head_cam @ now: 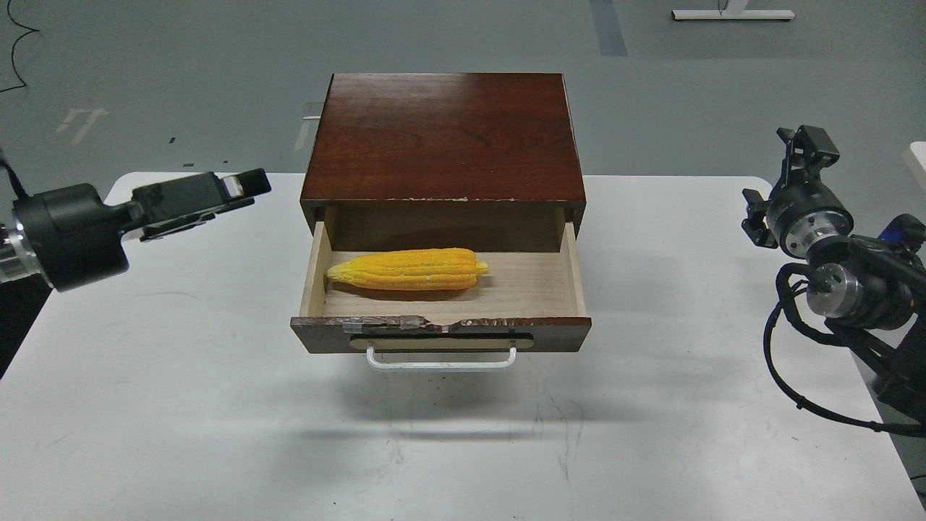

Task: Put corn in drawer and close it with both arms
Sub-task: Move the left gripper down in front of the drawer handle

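The yellow corn [407,270] lies lengthwise inside the open drawer [441,333], tip pointing left, on the pale wood floor. The drawer is pulled out of the dark brown cabinet [443,137]; its white bar handle [441,359] faces me. My left gripper [249,189] hovers left of the cabinet, above the table, pointing right; its fingers are closed together and hold nothing. My right gripper [804,145] is raised at the far right, well away from the drawer, dark and seen end-on, so its fingers cannot be told apart.
The cabinet stands at the back middle of a white table [217,405]. The right arm's silver joints and black cables [832,289] hang over the table's right edge. Grey floor lies beyond the table.
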Available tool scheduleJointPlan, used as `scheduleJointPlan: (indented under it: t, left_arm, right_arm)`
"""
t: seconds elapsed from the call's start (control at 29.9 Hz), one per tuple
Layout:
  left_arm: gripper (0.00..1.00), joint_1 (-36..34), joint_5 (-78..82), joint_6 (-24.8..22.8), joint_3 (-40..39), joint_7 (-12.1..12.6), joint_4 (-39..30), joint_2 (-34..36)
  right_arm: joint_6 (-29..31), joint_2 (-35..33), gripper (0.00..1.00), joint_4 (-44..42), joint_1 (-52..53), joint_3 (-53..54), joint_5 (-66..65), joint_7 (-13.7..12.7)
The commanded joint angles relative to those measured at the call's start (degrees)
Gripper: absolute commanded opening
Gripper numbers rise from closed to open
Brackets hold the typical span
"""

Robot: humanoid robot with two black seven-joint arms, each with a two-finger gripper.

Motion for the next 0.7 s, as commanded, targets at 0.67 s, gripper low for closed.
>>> scheduleJointPlan:
  t: [0.67]
  left_arm:
    - [0.0, 1.8, 5.93, -9.7, 4.63, 0.02, -2.41, -7.13]
  right_arm:
    - [6.58, 0.73, 1.0, -5.63, -0.75, -1.06, -0.35, 0.45]
